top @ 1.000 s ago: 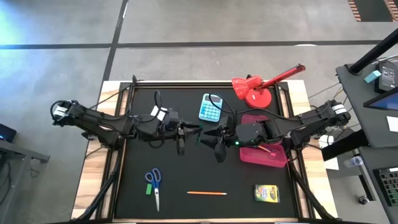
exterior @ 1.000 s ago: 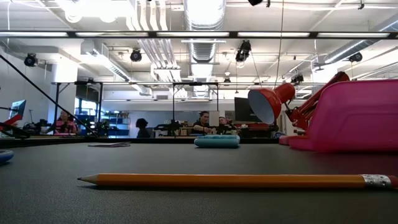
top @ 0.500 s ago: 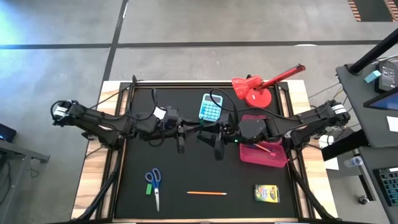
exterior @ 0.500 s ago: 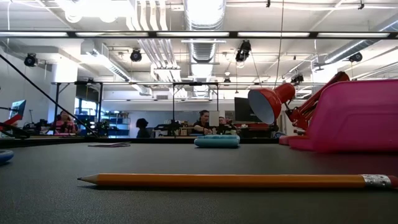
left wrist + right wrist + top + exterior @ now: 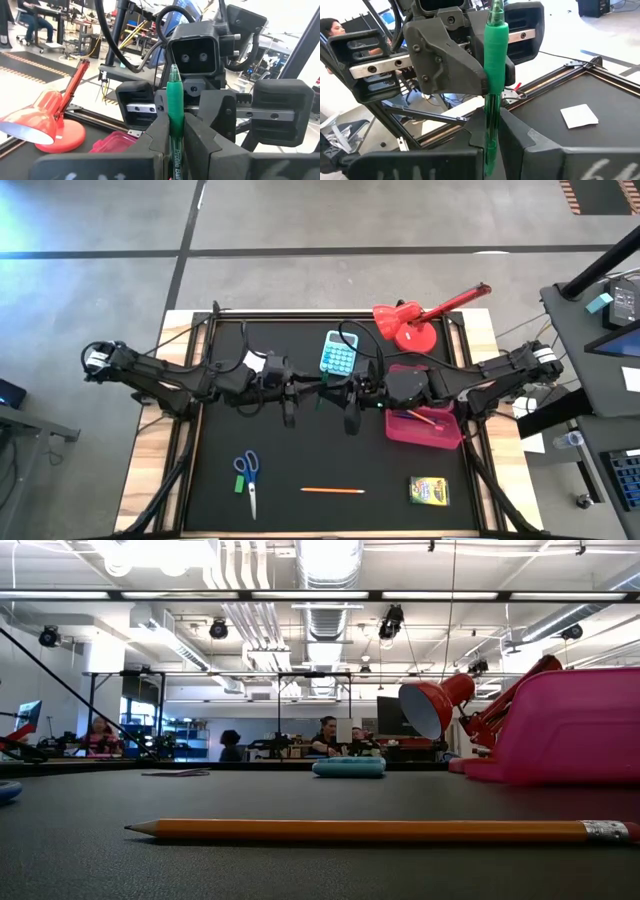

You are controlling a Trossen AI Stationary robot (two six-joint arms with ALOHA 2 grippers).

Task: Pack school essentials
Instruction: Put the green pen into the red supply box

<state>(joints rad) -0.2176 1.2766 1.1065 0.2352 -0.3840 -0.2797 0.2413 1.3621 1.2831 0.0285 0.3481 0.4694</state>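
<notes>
Down at the near edge of the desk [image 5: 210, 430], an orange pencil [image 5: 332, 491] lies flat, with the blue-handled scissors [image 5: 248, 472] and a small green block [image 5: 239, 483] off to one side and the crayon box [image 5: 428, 491] to the other. All 4 sit loose, the scissors and green block side by side. From desk height that pencil [image 5: 380, 831] fills the foreground, eraser end at the right.

Mid-desk is where it's happening: the 2 hands meet tip to tip above the black surface. The left hand [image 5: 297, 392] and right hand [image 5: 342, 392] are both pressed onto 1 green pen [image 5: 321, 394], which is barely a sliver from overhead between the dark fingers. The wrist cameras show it properly. From the left wrist, the pen [image 5: 175, 120] stands pinched between the left hand's [image 5: 173, 145] own fingers, with the right hand's body filling the picture behind it. From the right wrist, the pen [image 5: 493, 75] runs up from the right hand [image 5: 491, 131] into the left hand's grip.

Just beside the right arm sits the pink bin [image 5: 424, 427], something thin lying inside. Farther back, a light blue calculator [image 5: 338, 353] and the red lamp [image 5: 405, 328]. The low view misses both hands entirely; it catches the bin's wall [image 5: 565, 735], lamp [image 5: 440, 700] and calculator [image 5: 348, 767]. The right wrist shows a white square [image 5: 579, 115] on the desk.
</notes>
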